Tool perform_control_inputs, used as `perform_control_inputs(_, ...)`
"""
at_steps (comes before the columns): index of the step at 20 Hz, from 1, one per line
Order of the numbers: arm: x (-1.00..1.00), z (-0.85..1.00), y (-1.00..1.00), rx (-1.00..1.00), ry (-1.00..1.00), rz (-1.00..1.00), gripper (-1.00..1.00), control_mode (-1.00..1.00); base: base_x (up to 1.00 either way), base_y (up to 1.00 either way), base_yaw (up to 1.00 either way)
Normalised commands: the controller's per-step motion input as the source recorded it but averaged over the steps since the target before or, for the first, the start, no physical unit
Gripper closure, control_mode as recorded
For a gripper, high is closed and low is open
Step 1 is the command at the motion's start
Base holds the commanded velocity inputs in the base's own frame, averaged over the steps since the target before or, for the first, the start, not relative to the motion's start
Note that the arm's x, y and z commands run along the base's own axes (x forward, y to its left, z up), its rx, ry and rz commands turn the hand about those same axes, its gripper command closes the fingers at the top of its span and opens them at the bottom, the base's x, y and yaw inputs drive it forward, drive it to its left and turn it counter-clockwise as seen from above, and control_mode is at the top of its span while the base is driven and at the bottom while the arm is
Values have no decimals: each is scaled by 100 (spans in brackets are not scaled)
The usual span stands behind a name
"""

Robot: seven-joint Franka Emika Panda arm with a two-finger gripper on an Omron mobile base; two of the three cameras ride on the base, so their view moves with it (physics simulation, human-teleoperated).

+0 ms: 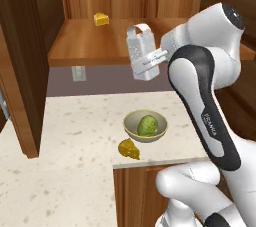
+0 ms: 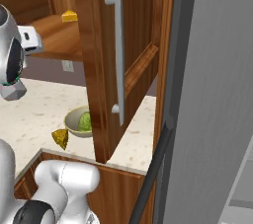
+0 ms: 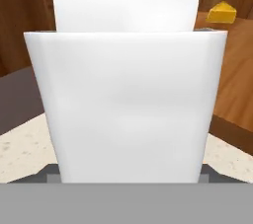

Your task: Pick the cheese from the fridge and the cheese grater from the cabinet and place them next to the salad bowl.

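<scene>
Filling the gripper (image 1: 150,62) — cheese grater (image 1: 140,51), above salad bowl (image 1: 131,130).

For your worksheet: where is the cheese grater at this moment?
In the left base view the cheese grater is in the gripper, off the cabinet shelf's front edge, above the salad bowl.

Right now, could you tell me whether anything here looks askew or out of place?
The cheese grater hangs tilted in the gripper, clear of the cabinet shelf. The cheese already lies beside the salad bowl; nothing is spilled.
</scene>
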Motion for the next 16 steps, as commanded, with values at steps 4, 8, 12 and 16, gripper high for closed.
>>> perform_control_inputs(4, -61, -31, -31, 0, 0, -33, 100, -100, 0, 0, 0)
perform_control_inputs(8, -54, -37, -32, -1, 0, -37, 100, -100, 0, 0, 0)
perform_control_inputs(12, -49, -42, -38, 0, 0, -37, 100, -100, 0, 0, 0)
perform_control_inputs(16, -36, -46, -66, -1, 0, -17, 100, -100, 0, 0, 0)
